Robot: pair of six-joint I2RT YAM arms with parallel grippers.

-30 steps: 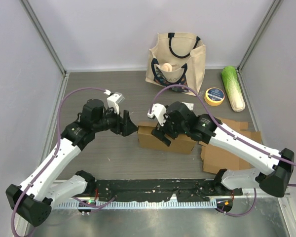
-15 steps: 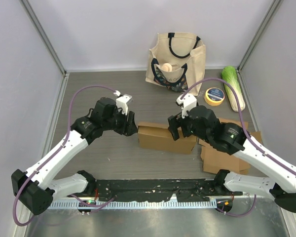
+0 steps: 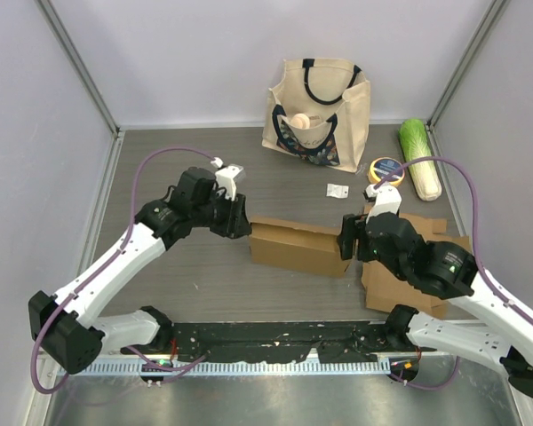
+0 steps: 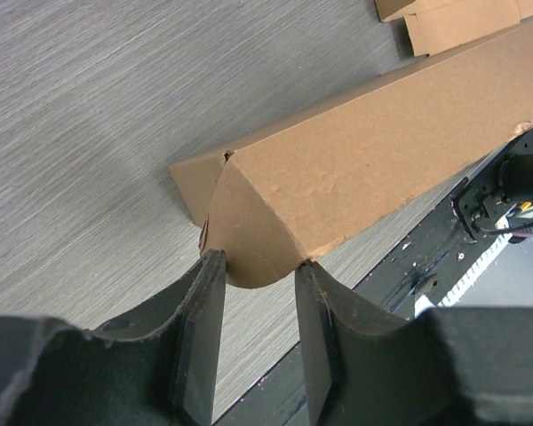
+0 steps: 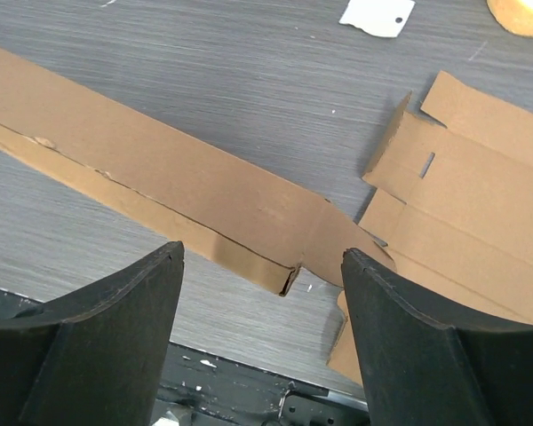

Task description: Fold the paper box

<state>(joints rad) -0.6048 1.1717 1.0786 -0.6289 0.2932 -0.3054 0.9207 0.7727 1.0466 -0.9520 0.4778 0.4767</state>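
paper box (image 4: 364, 169) end, inside left claw (image 4: 256, 266)

The paper box (image 3: 298, 247) at mid-frame is seen to be of brown matt cardboard, its face faintly dimpled in the left wrist view. The bench (image 3: 186, 275) is finished in grey matt wood grain. The tote bag (image 3: 318, 106) at upper centre is made of cream cloth. The fingers (image 4: 195, 337) of the left claw (image 4: 258, 263) appear to be black matt plastic. A brushed metal strip (image 3: 275, 404) is shown along the bottom edge.
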